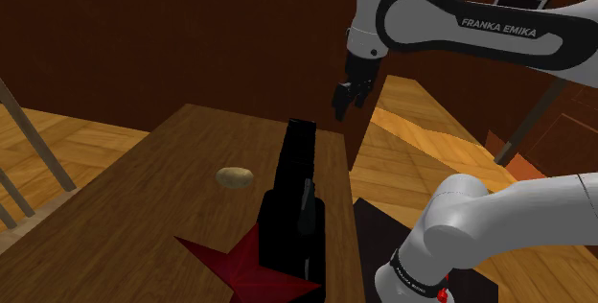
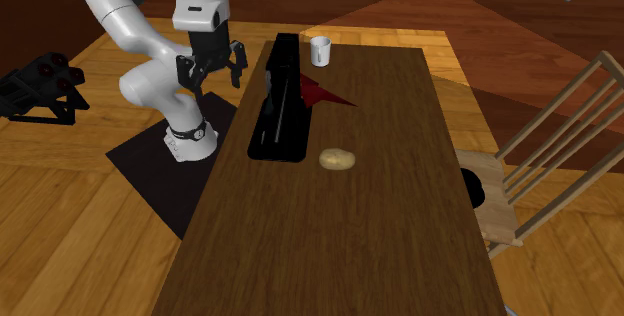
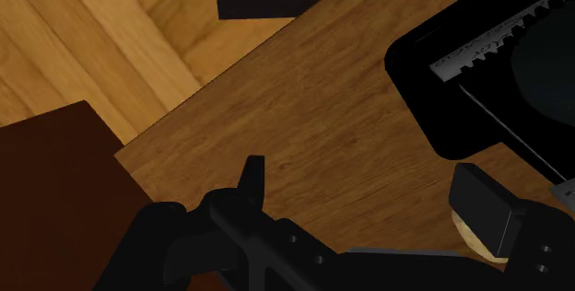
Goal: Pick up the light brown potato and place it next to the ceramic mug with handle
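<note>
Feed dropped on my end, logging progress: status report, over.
Gripper open, empty, up over table edge. Potato lying on table, well apart from mug. Long black object lies between arm and potato.

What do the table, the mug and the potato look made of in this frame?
The table looks like wood: matte brown with grain lines along its length. The mug is plain white and smooth, possibly ceramic; the flat shading leaves that open. The potato has dull, light tan skin, as a real one would.
</note>
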